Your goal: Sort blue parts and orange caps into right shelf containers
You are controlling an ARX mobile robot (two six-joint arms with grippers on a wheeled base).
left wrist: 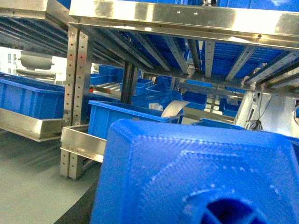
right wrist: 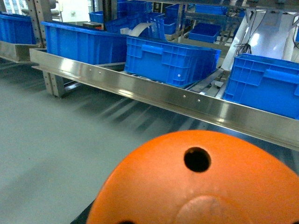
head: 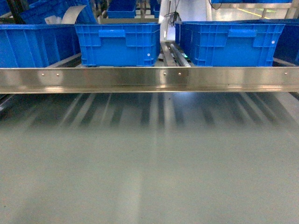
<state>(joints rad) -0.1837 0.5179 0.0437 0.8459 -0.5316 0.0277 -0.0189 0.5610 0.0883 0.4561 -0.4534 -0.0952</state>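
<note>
Two rigid, light plastic pieces fill the wrist views, a textured blue part [left wrist: 196,172] and a holed orange cap [right wrist: 196,182], presumably gripped at their rims; grip unconfirmable.

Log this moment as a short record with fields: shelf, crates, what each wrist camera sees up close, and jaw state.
shelf: silver steel rack, front rail running across the head view
crates: two blue crates facing the robot, one at centre-left, one at right; more at both edges and behind
left wrist close-up: blue part fills the lower frame, near the lens
right wrist close-up: orange cap with a round hole, near the lens
arms in head view: none visible
jaws: not visible in any view
</note>
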